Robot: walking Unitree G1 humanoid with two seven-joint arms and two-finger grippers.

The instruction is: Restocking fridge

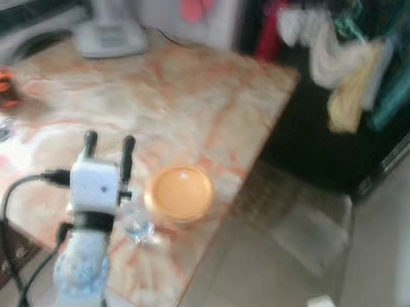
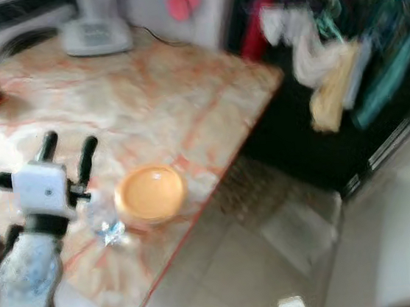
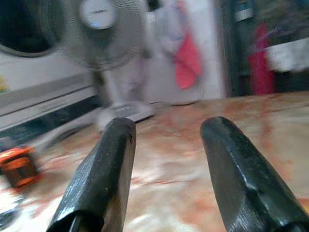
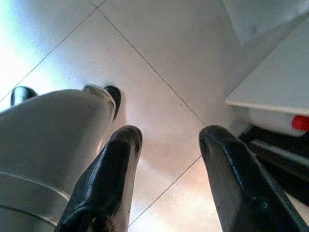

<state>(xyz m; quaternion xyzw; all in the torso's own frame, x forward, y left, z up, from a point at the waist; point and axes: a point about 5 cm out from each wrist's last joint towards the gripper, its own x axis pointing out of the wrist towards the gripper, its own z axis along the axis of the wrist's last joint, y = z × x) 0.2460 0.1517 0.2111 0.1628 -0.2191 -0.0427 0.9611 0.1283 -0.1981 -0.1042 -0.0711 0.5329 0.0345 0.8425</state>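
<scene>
The left gripper [image 1: 108,144] is raised over the bench [image 1: 184,104], fingers parted and empty. At its 3 o'clock, near the bench edge, an orange bowl [image 1: 182,192] is seen beside a clear plastic bottle [image 1: 138,228]. The bowl is judged light, rigid and slippery; its rim is best pinched. The right gripper [image 4: 166,145] hangs released over the floor [image 4: 159,63]. A fan [image 3: 96,29] is seen at 12 o'clock.

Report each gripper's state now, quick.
Left gripper: open, holding nothing, raised over the marble table.
Right gripper: open, holding nothing, pointed down at the tiled floor.
</scene>
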